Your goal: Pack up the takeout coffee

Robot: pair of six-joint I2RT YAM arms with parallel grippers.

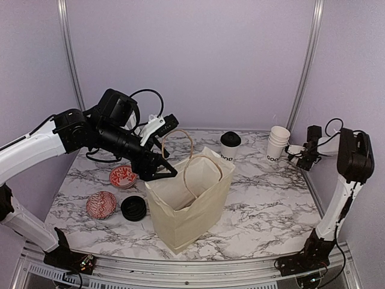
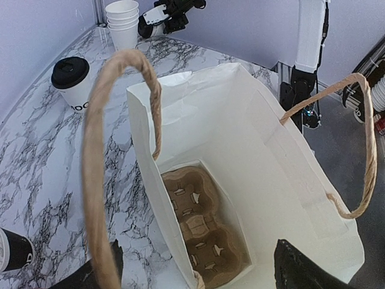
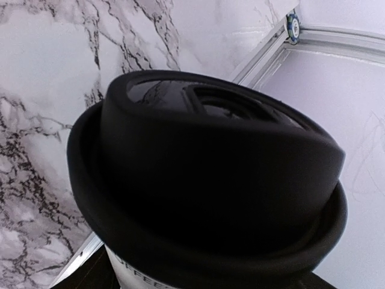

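The marble worktop (image 1: pixel 264 205) carries a paper bag (image 1: pixel 186 201) standing open at the front. The left end effector (image 1: pixel 161 173) is spread wide at its rim, and a cardboard tray (image 2: pixel 201 235) lies in the bottom. One takeout coffee (image 1: pixel 230 145) waits behind the bag. A second cup (image 3: pixel 180 274) sits at the right end effector (image 1: pixel 296 154), a finger on either side — whether they press it I cannot tell. I'd guess thin, squashable walls and sloshing weight — best gripped gently round the body, under the black lid (image 3: pixel 210 174), upright.

Marble table (image 1: pixel 264 211) bears bag (image 1: pixel 180 211), lidded cup (image 1: pixel 230 146), cup stack (image 1: pixel 277 143), bowls (image 1: pixel 123 177), black lids (image 1: pixel 133 208)
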